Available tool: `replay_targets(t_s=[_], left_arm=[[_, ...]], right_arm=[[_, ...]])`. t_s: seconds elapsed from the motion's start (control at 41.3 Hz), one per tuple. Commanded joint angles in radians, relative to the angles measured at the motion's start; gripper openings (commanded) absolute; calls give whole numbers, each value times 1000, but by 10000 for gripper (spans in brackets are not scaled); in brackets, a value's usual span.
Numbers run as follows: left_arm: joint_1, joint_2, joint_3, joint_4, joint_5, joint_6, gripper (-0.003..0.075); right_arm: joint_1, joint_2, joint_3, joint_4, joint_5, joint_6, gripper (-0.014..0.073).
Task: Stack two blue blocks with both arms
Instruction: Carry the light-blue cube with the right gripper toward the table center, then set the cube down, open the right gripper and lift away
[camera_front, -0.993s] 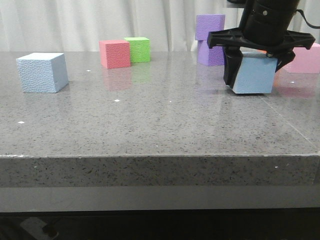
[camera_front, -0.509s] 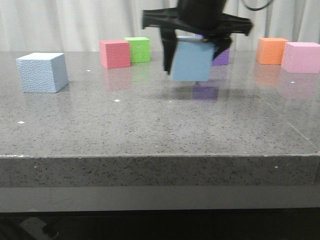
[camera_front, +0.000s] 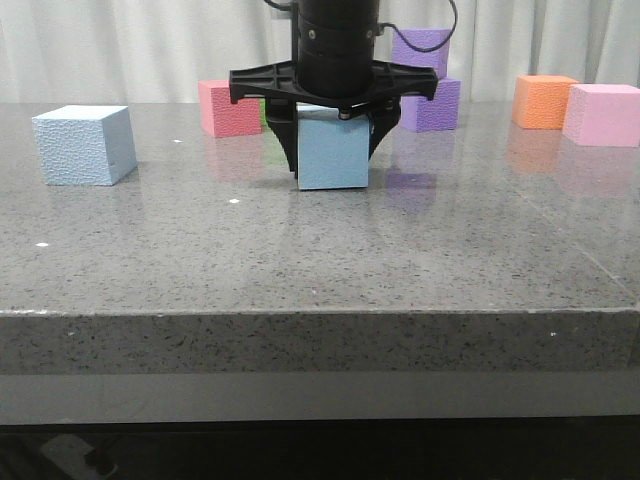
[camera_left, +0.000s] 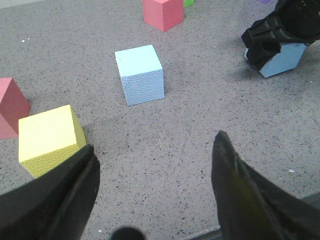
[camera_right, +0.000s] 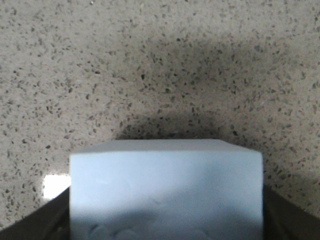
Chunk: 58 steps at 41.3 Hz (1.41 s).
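A grey speckled stone worktop (camera_front: 300, 260), glossy enough to carry faint coloured reflections, holds several plain-coloured foam cubes. One pale sky-blue block (camera_front: 84, 144) with a fine pebbled texture stands at the left. A second pale sky-blue block (camera_front: 332, 152) sits between the fingers of the black right end effector (camera_front: 333, 150). Farther back are a pink-red cube (camera_front: 226, 107), two purple cubes (camera_front: 428, 78), an orange cube (camera_front: 544, 100) and a light pink cube (camera_front: 602, 114). In the left wrist view, a yellow cube (camera_left: 49, 139) appears near the black left end effector (camera_left: 155, 190). White curtains (camera_front: 150, 45) hang behind.
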Motion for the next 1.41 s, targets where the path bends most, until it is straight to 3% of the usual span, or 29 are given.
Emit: replay_targets(t_s=[0.0,0.121,0.339,0.678,0.872,1.09,1.26,1.381], left_arm=[[-6,8,-33,-3,-80,-1,473],[-6,8,-33,-3,-80,-1,473],[-6,8,-33,-3,-82,-1,473],[-6,8,-33,-3,-82,-1,473],[-6,8,-33,-3,-82,-1,473],[-6,8,-33,-3,-82,-1,473],[-6,8,-33,-3,-82,-1,473],[-6,8,-33,-5,-75,-1,473]], right_arm=[[-1,-60,-37,-34,-19,6,546],[-1,-60,-37,-22,-21,6,653],[-1,-115,-37,-17,2,-74,657],[-3,-345,13,71,150,-530,657],[-46,-551,269,123,-4,-611,657],[-173,-827,632,326,-288,-781,655],[-222,-985,850,463,-370,-943,655],[-222,-1074,979,494,-450,-969,655]])
